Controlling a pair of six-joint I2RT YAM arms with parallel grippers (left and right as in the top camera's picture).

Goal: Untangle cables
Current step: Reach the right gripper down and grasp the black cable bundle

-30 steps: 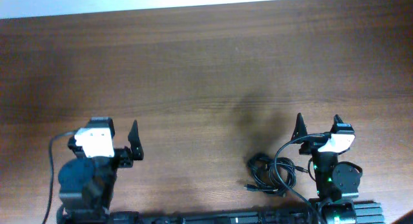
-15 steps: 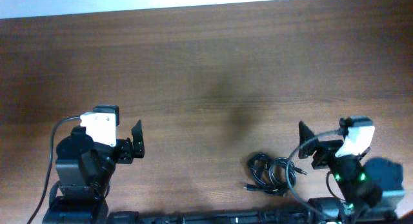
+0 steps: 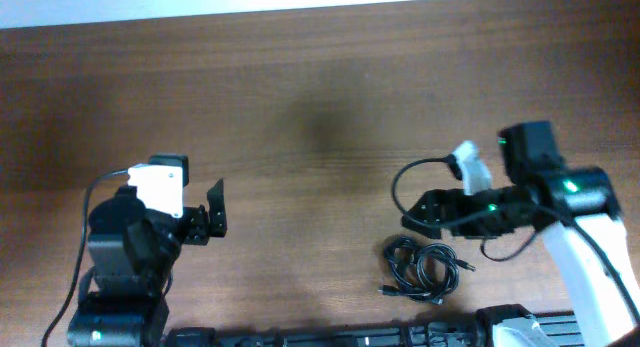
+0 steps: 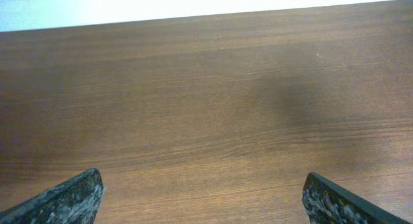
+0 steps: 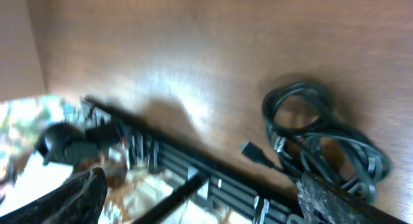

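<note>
1. The right tool is open and holds nothing. In the right wrist view its two fingers stand wide apart at the bottom corners, with table, cables, the black rail and floor between and beyond them.
2. The cables lie in one small coiled bundle on the table, close to its near edge and on the robot's right side.
3. From overhead, the bundle sits near the right tool and on its near-edge side, not touching it. The bundle's long axis runs roughly left to right along that edge.
4. In the right wrist view the cables lie ahead of the tool and off toward its right finger, not centred in the gap. One plug pokes out on the bundle's left.
5. The left tool is also open and empty, and its own view shows only bare table. It is well apart from the bundle, so the right arm is plainly the nearer.
6. My judgement is that the first grasp falls to the right tool. It would need to shift toward the near edge to centre on a loop.
</note>
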